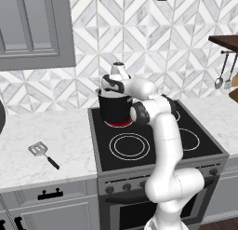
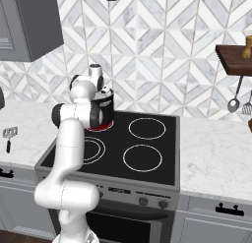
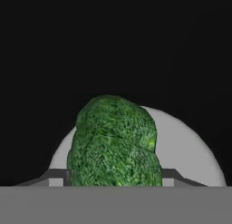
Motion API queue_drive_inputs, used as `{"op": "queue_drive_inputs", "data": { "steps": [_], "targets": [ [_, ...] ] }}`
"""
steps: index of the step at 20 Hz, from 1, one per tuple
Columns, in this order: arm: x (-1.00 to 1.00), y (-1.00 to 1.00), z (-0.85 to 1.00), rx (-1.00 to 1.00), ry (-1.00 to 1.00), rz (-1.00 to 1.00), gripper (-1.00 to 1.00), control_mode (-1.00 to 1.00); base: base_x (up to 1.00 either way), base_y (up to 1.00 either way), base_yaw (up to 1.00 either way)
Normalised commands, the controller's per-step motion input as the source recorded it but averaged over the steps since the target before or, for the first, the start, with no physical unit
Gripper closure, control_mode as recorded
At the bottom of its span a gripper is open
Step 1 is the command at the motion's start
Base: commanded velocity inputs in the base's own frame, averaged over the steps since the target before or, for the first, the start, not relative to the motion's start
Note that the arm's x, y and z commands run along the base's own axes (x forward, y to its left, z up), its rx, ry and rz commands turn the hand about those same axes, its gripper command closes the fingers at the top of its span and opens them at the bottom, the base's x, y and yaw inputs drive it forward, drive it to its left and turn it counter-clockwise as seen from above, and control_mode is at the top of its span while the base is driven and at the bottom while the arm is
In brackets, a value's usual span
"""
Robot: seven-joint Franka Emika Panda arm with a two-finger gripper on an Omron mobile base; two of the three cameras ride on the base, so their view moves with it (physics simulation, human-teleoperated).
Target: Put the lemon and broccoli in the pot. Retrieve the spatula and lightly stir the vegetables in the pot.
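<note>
The broccoli point(image 3: 115, 143) is sitting clamped between the claw's point(image 3: 115, 177) fingers, hanging over the pot point(image 1: 114, 109) at the stove's point(image 1: 153, 152) back-left corner. Its long axis is probably pointing down into the pot's dark mouth.

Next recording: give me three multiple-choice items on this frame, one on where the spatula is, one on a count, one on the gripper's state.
1. Where does the spatula lie?
A. In the pot
B. On the counter left of the stove
C. On the wooden shelf

2. How many burner rings lie on the stovetop to the right of the pot?
A. Two
B. Five
C. None

3. What is the gripper doing?
A. Shut on the broccoli
B. Holding the spatula
C. Gripping a ladle

Key: 1 B, it rests on the marble counter; 2 A, the right base view shows two white rings there; 3 A, the hand view shows the floret between the fingertips, with the pot's dark inside beyond.
</note>
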Motion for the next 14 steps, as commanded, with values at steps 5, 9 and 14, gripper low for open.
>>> {"op": "queue_drive_inputs", "data": {
  "steps": [5,9,14],
  "targets": [
    [-0.01,0.00,-0.08,0.00,0.00,0.00,-1.00,-1.00,0.00,0.00,0.00],
    [-0.22,0.00,0.00,0.00,-0.05,0.00,-1.00,-1.00,0.00,0.00,0.00],
    [-0.21,0.00,0.00,0.00,-0.08,0.00,-1.00,-1.00,0.00,0.00,0.00]
  ]
}}
